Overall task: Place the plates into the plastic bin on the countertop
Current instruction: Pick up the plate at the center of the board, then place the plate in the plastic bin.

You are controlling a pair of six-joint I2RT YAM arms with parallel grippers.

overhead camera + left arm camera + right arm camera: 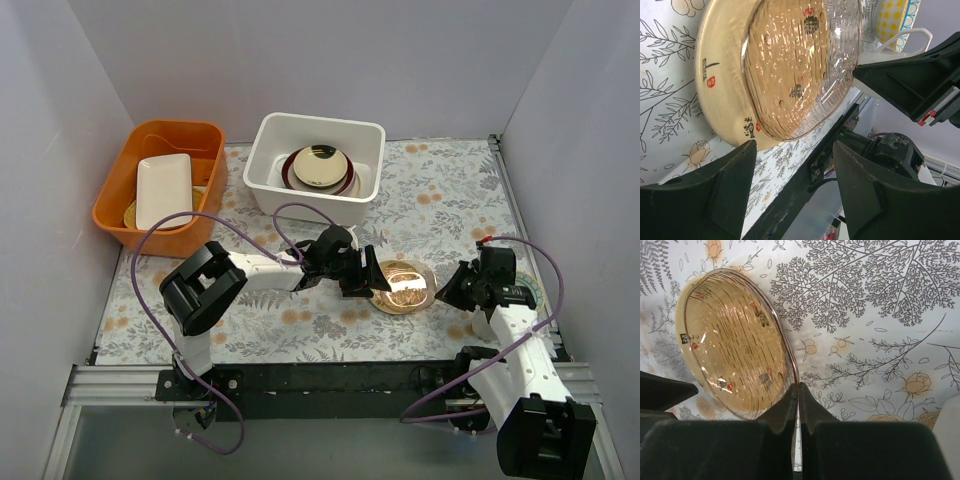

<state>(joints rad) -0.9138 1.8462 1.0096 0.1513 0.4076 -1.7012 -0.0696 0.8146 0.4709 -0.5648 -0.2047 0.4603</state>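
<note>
Tan plate (720, 100), glass-topped | left claw (794, 147) open, empty, at rim | right claw (798, 390) shut at rim

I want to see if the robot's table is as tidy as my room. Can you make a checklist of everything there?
Surface: countertop, pale with a fern and flower print.
Job's things: plastic bin holds a stack of plates; a cream plate with an amber glass plate on it lies outside the bin, on the countertop.
Clutter: orange tub holding a white dish; a yellow-dotted plate near the right arm.
Grippers: left gripper open, at the cream plate's edge; right gripper shut beside the amber glass plate's rim.
Cables: purple cables loop off both arms.
Surroundings: plain pale walls on three sides.
</note>
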